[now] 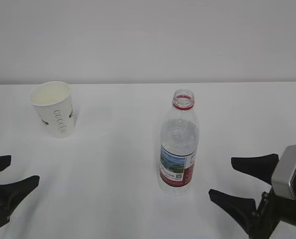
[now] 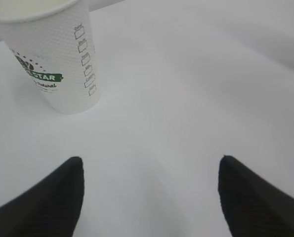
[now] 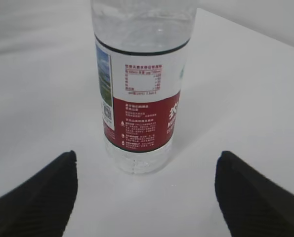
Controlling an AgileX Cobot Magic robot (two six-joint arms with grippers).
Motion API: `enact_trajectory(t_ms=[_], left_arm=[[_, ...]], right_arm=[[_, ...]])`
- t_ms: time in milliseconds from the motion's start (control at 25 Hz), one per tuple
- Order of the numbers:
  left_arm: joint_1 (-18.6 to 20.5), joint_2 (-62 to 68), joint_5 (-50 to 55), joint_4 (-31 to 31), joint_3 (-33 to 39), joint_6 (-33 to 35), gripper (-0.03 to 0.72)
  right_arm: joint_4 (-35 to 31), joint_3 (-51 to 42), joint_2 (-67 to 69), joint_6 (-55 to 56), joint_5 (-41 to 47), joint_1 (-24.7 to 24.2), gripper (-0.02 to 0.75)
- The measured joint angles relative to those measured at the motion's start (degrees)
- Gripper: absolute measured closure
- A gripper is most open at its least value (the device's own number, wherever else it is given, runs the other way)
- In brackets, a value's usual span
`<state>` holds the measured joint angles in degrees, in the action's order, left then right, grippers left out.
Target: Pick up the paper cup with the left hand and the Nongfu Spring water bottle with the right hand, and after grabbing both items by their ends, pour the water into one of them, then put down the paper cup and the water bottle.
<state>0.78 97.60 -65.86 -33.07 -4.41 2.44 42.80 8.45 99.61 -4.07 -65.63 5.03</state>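
Note:
The white paper cup [image 1: 54, 108] stands upright at the back left of the table; the left wrist view has it [image 2: 53, 64] at upper left, ahead of the fingers. My left gripper [image 1: 7, 172] is open near the front left edge, well short of the cup, with only bare table between its fingers [image 2: 149, 160]. The capless Nongfu Spring water bottle [image 1: 178, 144] stands upright in the middle, with clear water inside. My right gripper [image 1: 242, 178] is open just right of it, and the bottle's base [image 3: 139, 98] sits ahead of the spread fingers, untouched.
The white table [image 1: 113, 189] runs back to a pale wall. Bare surface lies between the cup and the bottle and in front of both.

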Motion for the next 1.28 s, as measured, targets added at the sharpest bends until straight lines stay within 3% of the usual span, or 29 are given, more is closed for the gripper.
enact_trajectory(t_ms=[600, 1040, 1280], left_arm=[[0.0, 0.0, 0.0, -1.4, 0.0, -1.8, 0.059], [0.0, 0.0, 0.0, 6.7, 0.0, -5.9, 0.069], [0.0, 0.0, 0.0, 7.9, 0.0, -6.2, 0.076]], right_arm=[[0.5, 5.6, 6.5, 1.5, 0.0, 0.0, 0.075], [2.3, 11.0, 10.3, 4.5, 0.0, 0.0, 0.075], [2.9, 13.1, 10.3, 5.9, 0.0, 0.0, 0.075]])
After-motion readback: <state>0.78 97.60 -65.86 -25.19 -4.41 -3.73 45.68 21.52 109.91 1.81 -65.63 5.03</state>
